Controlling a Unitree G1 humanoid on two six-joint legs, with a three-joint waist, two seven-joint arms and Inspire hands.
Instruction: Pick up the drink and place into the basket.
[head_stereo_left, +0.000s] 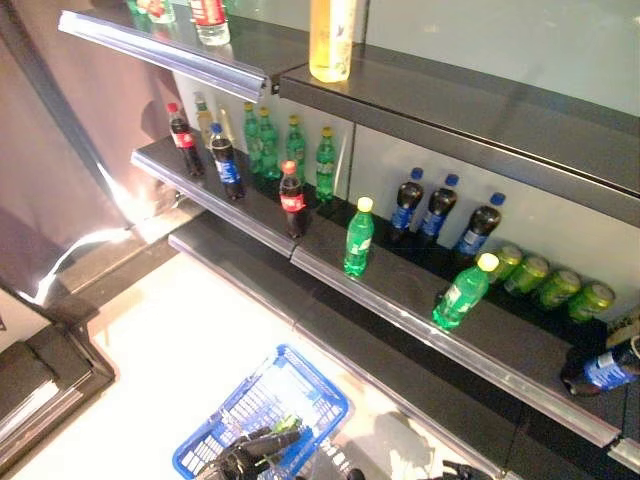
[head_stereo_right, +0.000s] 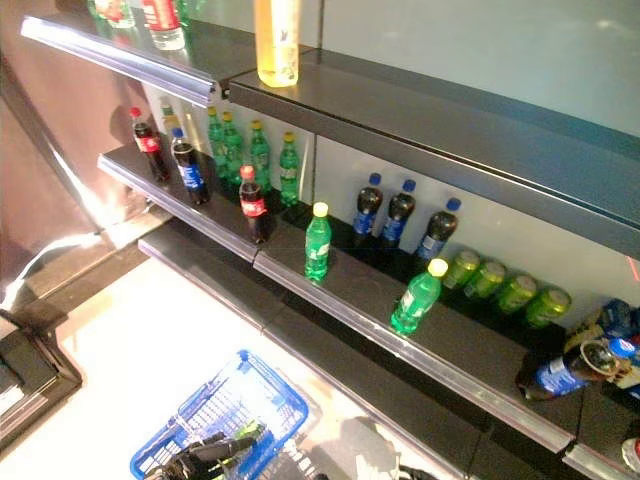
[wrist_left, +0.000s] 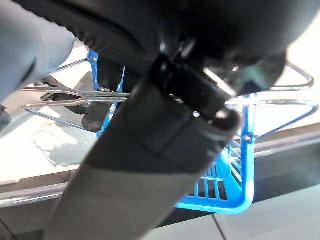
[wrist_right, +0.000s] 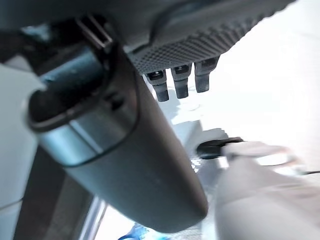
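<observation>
Drinks stand on the middle shelf (head_stereo_left: 400, 290): a green bottle with a yellow cap (head_stereo_left: 359, 238) near its front edge, a second green bottle (head_stereo_left: 462, 292) leaning to the right of it, and a cola bottle with a red cap (head_stereo_left: 292, 200) to the left. My left hand (head_stereo_left: 255, 452) is shut on the wire handles (wrist_left: 65, 92) of the blue basket (head_stereo_left: 260, 410), which hangs low in front of the shelves. Something green (head_stereo_left: 288, 425) shows in the basket by the hand. My right hand (wrist_right: 180, 82) hangs over the pale floor with relaxed fingers, holding nothing.
Dark bottles with blue caps (head_stereo_left: 437, 210) and green cans (head_stereo_left: 550, 285) stand at the back of the middle shelf. A dark bottle with a blue label (head_stereo_left: 600, 368) stands at the far right. A yellow drink (head_stereo_left: 332, 40) stands on the top shelf. A lower shelf (head_stereo_left: 330, 330) juts out below.
</observation>
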